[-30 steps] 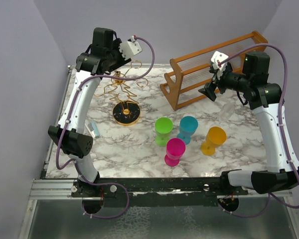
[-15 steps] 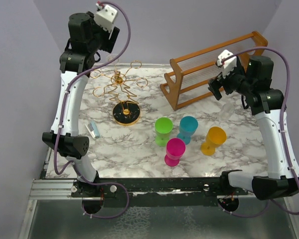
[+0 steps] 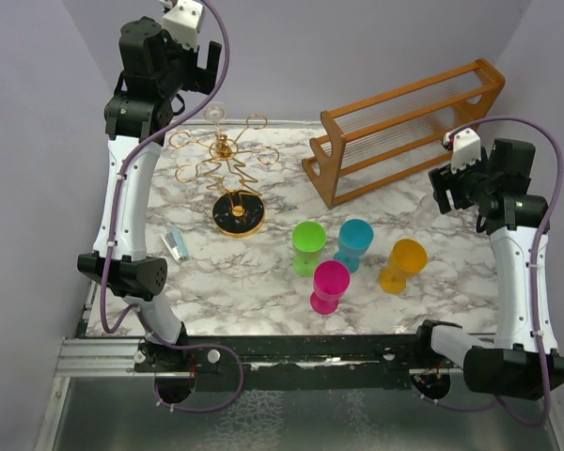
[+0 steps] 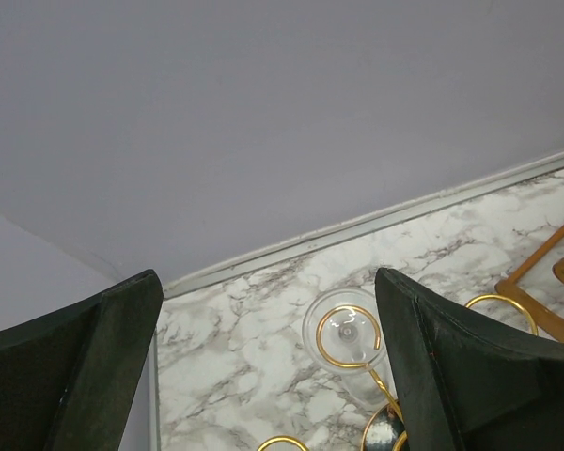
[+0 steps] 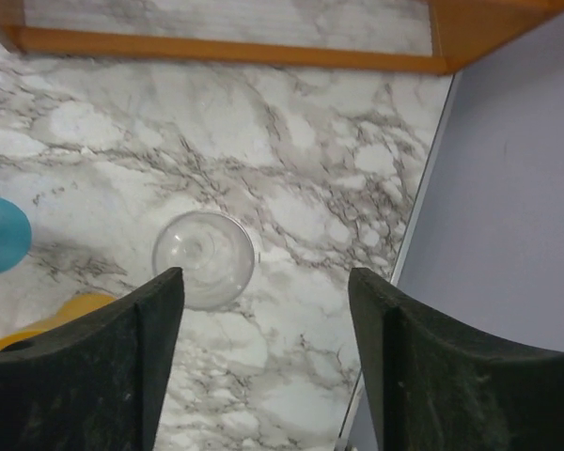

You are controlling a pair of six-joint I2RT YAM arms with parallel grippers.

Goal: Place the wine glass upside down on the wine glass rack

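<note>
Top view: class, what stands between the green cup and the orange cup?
The blue cup stands between the green cup and the orange cup; the top view shows it.

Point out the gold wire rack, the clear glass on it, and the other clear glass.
gold wire rack (image 3: 247, 218): top view, round dark base.
clear glass on rack (image 4: 346, 329): left wrist view, centre of its foot.
other clear glass (image 5: 203, 258): right wrist view, its middle.

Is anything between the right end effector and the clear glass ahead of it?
Nothing visible: the clear glass stands on the marble table ahead of the right end effector, yellow cup off to one side.
</note>
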